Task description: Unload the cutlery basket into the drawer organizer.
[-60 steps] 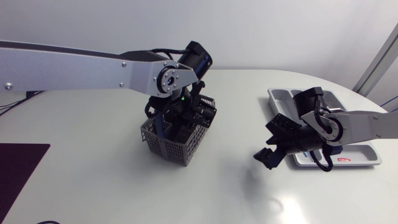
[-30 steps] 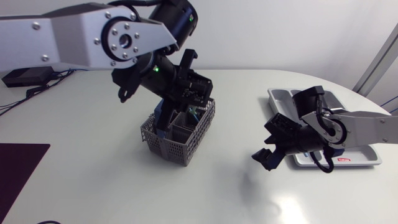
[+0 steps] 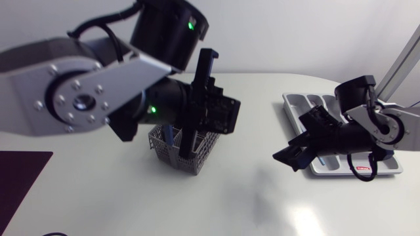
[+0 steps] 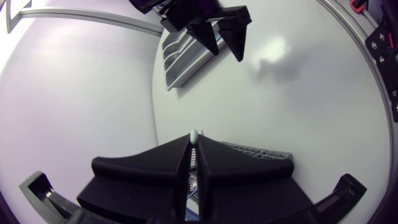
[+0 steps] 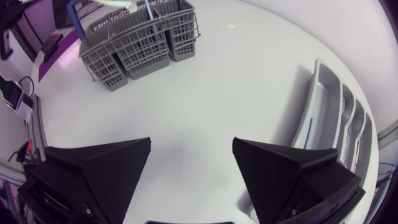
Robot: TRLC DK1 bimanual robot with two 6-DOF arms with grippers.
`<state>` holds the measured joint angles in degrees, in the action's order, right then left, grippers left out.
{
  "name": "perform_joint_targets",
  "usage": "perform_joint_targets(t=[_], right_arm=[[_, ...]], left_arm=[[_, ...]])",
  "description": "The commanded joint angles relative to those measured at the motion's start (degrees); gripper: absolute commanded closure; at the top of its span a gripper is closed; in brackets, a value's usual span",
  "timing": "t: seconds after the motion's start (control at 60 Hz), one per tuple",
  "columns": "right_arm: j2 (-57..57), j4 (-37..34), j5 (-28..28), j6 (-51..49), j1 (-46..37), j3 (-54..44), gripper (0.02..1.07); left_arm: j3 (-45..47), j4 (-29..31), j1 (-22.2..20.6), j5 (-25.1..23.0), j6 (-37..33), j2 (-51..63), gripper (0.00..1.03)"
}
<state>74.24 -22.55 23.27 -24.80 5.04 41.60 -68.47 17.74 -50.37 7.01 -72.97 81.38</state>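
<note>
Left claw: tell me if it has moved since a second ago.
Yes. The left claw has lifted out of the cutlery basket and now sits above it, shut on a thin utensil.

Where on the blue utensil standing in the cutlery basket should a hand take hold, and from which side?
The blue utensil stands nearly upright in the cutlery basket, with lattice walls around its lower part. So it is probably best to grip its free upper end above the rim, coming straight down from above.
</note>
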Motion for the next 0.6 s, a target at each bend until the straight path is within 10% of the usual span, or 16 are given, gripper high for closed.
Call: perform_joint_targets(t=[0.0,0.583], right_arm=[[-0.23,-2.42,2.75,2.47,-1.96,3.22,0.13],[16.99,-19.47,27.89,10.73,-6.0,20.09,0.17]], left_arm=[[5.27,-5.96,-1.57,1.78,1.51,-0.44,1.0],[21.36,-42.7,-7.64,10.84,3.1,8.35,1.0]])
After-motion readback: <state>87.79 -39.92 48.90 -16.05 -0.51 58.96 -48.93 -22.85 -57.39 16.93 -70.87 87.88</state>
